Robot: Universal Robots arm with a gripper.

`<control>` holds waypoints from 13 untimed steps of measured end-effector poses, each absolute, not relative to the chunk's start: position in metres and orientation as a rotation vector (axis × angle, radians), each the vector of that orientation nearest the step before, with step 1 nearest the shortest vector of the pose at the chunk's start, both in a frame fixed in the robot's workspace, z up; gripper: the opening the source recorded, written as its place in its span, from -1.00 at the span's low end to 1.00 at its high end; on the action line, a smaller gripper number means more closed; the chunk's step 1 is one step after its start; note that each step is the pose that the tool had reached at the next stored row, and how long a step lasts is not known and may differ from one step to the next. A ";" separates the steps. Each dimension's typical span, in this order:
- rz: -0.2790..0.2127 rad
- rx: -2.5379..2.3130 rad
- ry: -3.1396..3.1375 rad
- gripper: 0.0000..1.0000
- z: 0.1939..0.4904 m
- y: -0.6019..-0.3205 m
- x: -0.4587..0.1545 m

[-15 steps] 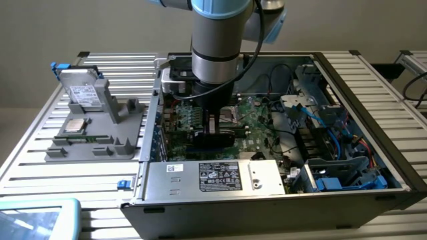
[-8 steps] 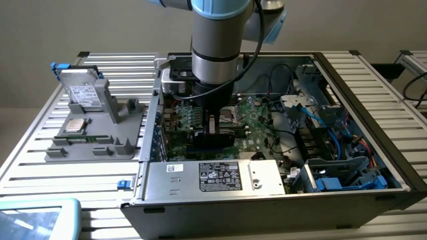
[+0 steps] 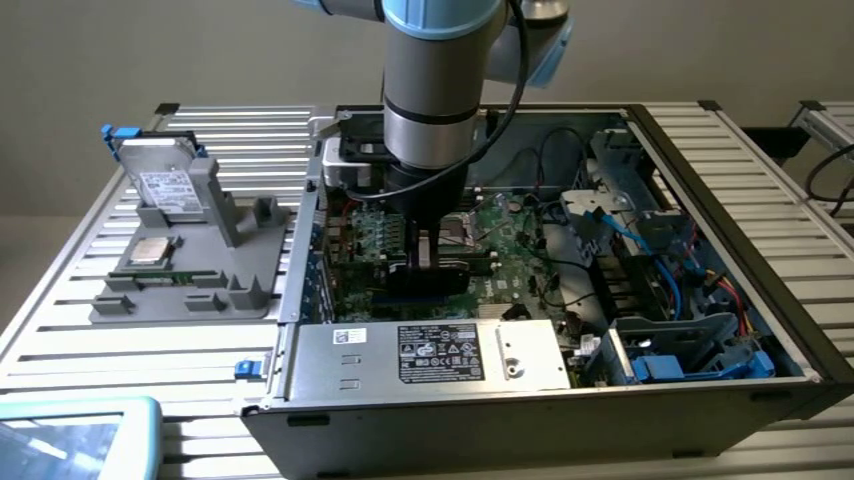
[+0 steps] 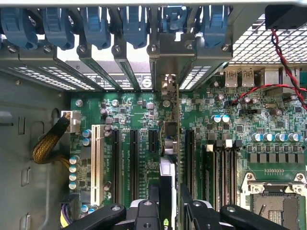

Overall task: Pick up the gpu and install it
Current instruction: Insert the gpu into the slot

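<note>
— What can be counted, from the biggest down?

— One open computer case (image 3: 747,330) is seen on the slatted table (image 3: 80,330), with one motherboard (image 4: 249,120) inside and one power supply (image 3: 441,352) along its near wall. One grey holder tray (image 3: 200,290) is placed at the exterior view's left, with one hard drive (image 3: 167,185) stood in it. Six blue slot clips (image 4: 96,24) are counted in the wrist view.

— And the gpu?

— The gpu (image 4: 169,158) is held edge-on over the motherboard, between the black slots. Its long axis is pointed from the gripper (image 4: 169,201) toward the bracket openings at the case's rear wall.

— The fingers?

— They are pinched on the gpu's two faces.

— Any writing?

— A white label is carried by the power supply and another by the hard drive; neither can be read.
</note>
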State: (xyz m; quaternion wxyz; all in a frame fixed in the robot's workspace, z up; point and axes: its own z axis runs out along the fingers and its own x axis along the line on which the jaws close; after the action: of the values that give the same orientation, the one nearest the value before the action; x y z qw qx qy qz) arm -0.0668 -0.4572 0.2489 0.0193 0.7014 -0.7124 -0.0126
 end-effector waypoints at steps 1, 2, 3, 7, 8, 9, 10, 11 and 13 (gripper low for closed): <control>-0.039 2.177 -2.211 -0.47 0.249 -0.457 -0.067; -0.039 2.177 -2.210 -0.47 0.249 -0.457 -0.067; -0.039 2.178 -2.210 -0.47 0.249 -0.457 -0.067; -0.039 2.186 -2.202 -0.47 0.249 -0.457 -0.067; -0.039 2.188 -2.200 -0.47 0.249 -0.457 -0.067; -0.039 2.190 -2.198 -0.47 0.249 -0.457 -0.067; -0.039 2.192 -2.196 -0.47 0.249 -0.457 -0.067; -0.039 2.192 -2.195 -0.47 0.249 -0.457 -0.067; -0.039 2.193 -2.195 -0.47 0.249 -0.457 -0.067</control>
State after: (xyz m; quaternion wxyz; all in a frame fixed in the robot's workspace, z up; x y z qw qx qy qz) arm -0.0668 -0.4575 0.2488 0.0194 0.7065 -0.7073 -0.0125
